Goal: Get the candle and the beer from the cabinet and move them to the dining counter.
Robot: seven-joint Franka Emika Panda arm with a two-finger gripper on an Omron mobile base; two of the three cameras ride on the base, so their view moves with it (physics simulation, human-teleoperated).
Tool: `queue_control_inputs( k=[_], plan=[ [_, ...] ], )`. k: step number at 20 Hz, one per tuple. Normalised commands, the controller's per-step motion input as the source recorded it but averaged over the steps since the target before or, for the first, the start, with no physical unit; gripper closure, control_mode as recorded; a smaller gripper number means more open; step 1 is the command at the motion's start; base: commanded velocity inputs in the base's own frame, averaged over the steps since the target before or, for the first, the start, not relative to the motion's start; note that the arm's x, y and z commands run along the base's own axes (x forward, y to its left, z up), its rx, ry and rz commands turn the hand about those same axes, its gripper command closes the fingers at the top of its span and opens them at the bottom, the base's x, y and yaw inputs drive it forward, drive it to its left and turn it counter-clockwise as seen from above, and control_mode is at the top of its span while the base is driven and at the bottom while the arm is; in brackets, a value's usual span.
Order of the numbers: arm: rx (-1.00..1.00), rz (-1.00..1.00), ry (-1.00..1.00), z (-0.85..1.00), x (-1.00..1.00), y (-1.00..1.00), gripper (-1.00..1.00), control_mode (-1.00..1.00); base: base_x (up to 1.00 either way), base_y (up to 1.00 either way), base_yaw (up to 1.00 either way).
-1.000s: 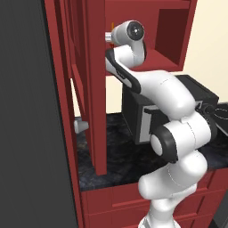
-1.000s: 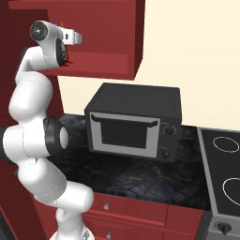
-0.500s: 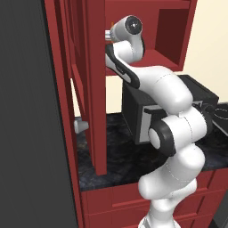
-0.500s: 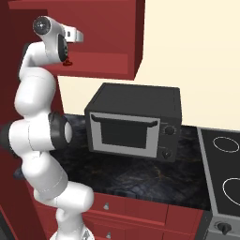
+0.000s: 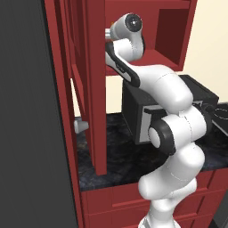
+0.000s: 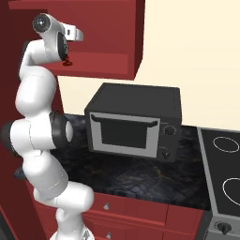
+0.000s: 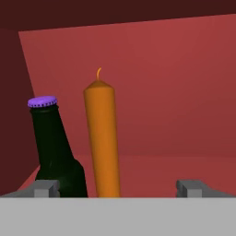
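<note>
Up in the top left of the right base view, the arm reaches into the cabinet (image 6: 108,51), and nothing has left it yet: both pickups and both trips to the dining counter remain. At the centre of the hand view the candle (image 7: 102,138) stands upright on the red shelf (image 7: 166,168), long axis vertical, wick tip pointing to the top of the frame. Just to its left, the beer (image 7: 54,152) also stands with its purple cap uppermost, though it reads slightly tilted, neck leaning toward the left edge; that may be only the camera's angle. The claw (image 7: 119,188) is spread wide, holding nothing, its tips at the bottom of the frame. The candle sits between them, so it looks like the first target.
</note>
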Motion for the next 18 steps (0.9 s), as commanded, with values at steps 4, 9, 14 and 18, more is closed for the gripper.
queue_control_inputs(
  k=[4,9,14,18],
  plan=[
    [0.00,0.00,0.00,0.00,0.00,0.00,-1.00,-1.00,0.00,0.00,0.00],
    [0.00,0.00,0.00,0.00,0.00,0.00,1.00,-1.00,0.00,0.00,0.00],
    [0.00,0.00,0.00,0.00,0.00,0.00,1.00,-1.00,0.00,0.00,0.00],
    [0.00,0.00,0.00,0.00,0.00,0.00,1.00,-1.00,0.00,0.00,0.00]
  ],
)
